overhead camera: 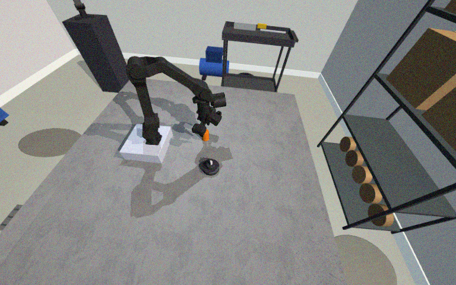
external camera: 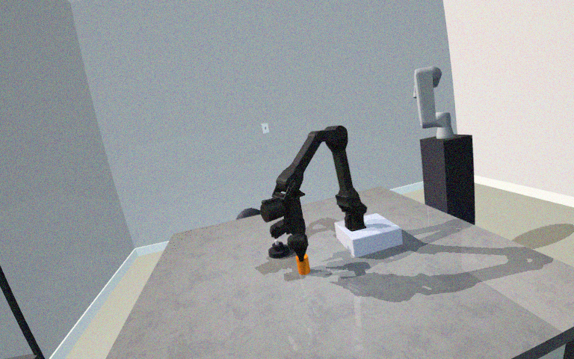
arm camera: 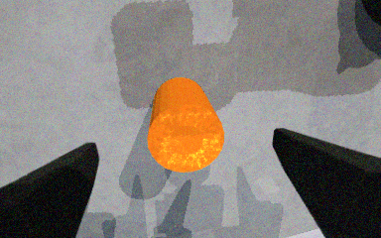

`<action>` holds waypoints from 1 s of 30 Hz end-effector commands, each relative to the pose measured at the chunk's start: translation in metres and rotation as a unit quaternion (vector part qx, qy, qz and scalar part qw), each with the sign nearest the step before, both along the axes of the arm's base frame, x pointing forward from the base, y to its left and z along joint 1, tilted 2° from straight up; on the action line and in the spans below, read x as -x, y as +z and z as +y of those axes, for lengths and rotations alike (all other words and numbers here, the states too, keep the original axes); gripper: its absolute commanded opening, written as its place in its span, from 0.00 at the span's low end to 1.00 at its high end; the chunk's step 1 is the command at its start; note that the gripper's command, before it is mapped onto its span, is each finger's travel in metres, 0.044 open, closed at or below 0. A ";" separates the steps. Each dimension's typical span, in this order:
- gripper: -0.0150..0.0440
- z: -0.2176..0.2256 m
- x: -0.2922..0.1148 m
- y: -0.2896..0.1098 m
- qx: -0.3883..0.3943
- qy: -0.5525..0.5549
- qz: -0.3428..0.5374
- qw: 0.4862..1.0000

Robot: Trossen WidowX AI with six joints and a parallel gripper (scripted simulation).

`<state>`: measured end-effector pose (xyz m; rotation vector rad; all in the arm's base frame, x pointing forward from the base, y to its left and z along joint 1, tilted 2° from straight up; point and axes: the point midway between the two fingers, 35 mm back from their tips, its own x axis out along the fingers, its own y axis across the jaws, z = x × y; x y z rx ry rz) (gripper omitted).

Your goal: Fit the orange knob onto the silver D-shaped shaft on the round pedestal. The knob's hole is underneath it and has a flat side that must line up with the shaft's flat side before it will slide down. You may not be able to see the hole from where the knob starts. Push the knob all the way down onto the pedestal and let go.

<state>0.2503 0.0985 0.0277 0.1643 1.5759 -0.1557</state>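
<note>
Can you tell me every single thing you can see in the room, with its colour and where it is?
Knob: one, orange, upright on the table, below the open fingers.
Pedestal: one, black, round, silver shaft on top, near the knob.
Table: one, grey.
Cart: one, black, back wall.
Tank: one, blue, beside the cart.
Shelf rack: one, black, right side, brown boxes and five tan rolls.
Dark pillar: one, pale arm on top.
Base block: one, white.
Arm: one, black.
Gripper: one, black, open, holding nothing.

orange knob (arm camera: pixel 185 125) hole hidden underneath
</note>
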 end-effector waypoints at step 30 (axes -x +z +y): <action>1.00 0.001 0.002 -0.054 -0.001 0.002 0.002 1.000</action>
